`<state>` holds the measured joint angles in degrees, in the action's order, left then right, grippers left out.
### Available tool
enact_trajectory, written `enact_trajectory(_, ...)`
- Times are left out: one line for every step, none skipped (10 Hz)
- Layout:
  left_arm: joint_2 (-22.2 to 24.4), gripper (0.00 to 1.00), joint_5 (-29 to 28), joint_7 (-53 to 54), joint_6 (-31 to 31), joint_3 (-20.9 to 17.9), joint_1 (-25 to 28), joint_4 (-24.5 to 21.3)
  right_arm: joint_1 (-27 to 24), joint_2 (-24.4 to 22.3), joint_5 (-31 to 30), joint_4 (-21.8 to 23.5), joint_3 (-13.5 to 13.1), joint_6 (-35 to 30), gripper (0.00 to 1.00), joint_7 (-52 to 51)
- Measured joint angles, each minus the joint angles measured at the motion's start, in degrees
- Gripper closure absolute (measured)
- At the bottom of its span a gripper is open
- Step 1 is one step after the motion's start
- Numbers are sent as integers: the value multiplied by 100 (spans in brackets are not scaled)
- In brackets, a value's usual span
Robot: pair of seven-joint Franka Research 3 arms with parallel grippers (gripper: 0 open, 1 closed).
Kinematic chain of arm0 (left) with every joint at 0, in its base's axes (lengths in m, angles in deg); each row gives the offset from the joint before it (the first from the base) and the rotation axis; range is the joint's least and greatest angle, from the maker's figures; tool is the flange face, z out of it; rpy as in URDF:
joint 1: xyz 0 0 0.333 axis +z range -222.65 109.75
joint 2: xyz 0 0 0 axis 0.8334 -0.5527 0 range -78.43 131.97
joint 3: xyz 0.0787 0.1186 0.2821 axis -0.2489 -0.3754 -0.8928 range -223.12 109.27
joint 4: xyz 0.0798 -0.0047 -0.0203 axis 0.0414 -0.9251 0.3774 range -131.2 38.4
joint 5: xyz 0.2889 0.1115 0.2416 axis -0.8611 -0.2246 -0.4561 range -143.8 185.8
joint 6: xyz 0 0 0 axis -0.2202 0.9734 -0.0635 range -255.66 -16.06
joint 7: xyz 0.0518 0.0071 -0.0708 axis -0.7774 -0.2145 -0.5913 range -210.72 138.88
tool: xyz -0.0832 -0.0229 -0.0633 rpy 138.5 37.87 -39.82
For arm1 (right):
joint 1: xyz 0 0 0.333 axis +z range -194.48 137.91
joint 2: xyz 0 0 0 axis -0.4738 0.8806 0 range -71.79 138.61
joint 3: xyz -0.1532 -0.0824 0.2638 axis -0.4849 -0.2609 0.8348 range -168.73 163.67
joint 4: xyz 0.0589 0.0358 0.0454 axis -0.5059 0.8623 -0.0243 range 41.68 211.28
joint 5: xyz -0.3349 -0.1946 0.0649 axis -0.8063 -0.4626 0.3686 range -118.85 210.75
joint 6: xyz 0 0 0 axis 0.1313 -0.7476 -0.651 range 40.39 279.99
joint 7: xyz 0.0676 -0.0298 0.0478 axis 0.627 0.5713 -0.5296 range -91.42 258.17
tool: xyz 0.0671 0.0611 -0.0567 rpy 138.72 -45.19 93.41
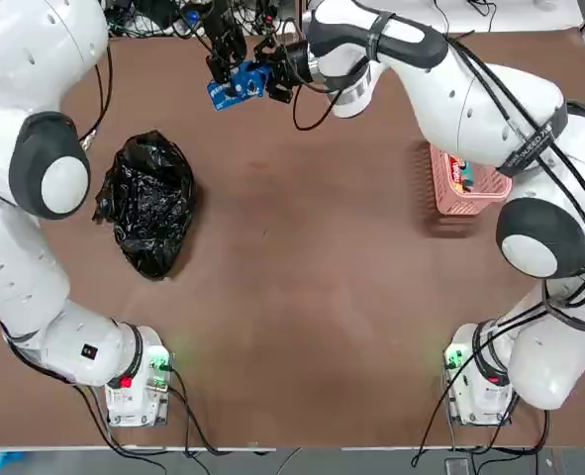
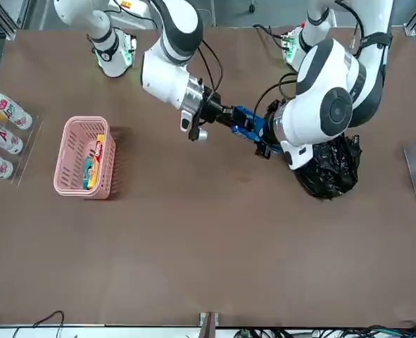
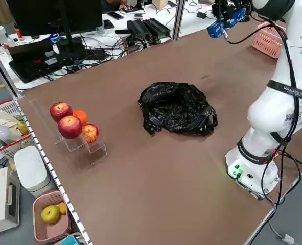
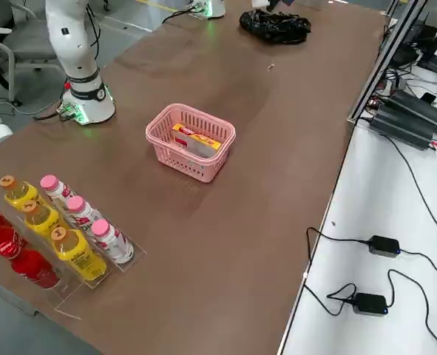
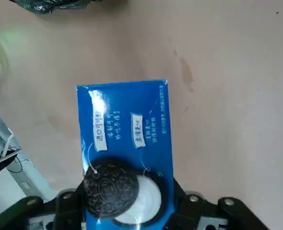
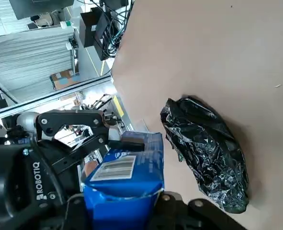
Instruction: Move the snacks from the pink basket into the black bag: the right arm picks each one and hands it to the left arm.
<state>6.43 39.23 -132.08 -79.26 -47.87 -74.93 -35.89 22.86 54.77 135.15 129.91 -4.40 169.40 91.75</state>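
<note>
- The blue snack packet [image 1: 238, 84] is held in the air above the far middle of the table [image 1: 312, 297], between the two grippers, with nothing under it.
- One end of the packet is clamped by the right gripper [image 1: 269, 77]; its fingers are closed on it, as the right wrist view shows.
- The other end is met by the left gripper [image 1: 223, 71]. Its fingers [image 6: 131, 142] are seen on both sides of the packet, but it cannot be told if they press it already.
- In the left wrist view, a printed dark cookie and white marks are seen on the packet's blue face.
- The pink basket [image 1: 470, 198] is standing on the robot's right side of the table, partly hidden under the right arm [image 1: 490, 109] in the top view.
- A yellow-orange packet with red marks [image 4: 197, 138] is lying inside the basket, and a teal packet [image 2: 88, 170] is seen beside it.
- The black bag [image 1: 148, 203] is lying crumpled on the robot's left side of the table, well apart from the basket.
- The left arm [image 1: 35, 158] is stretched past the bag toward the far edge.
- Bottles [image 4: 78, 229] are kept in a clear rack beyond the basket, and round fruits [image 3: 71, 125] on a clear stand beyond the bag.
</note>
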Motion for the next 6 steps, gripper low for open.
enact_trajectory(3, 43, 0, 0, 10, 1, 10, 9, 6, 6, 0, -17, 0, 8, 60, 0)
enact_trajectory(7, 43, 0, 0, 16, 1, 20, 15, 7, 18, 0, -41, 0, 10, 60, 0)
enact_trajectory(10, 43, 0, 1, 19, 1, 31, 18, 8, 33, -1, -68, 0, 11, 61, -1)
enact_trajectory(11, 43, 1, 4, 19, 1, 37, 18, 8, 41, 0, -86, 0, 12, 55, 1)
enact_trajectory(10, 43, 0, 12, 20, 1, 40, 10, 8, 41, 0, -122, 0, 18, 39, 5)
enact_trajectory(10, 43, -15, 18, 20, 1, 40, -3, 8, 41, 1, -163, 0, 20, 25, 8)
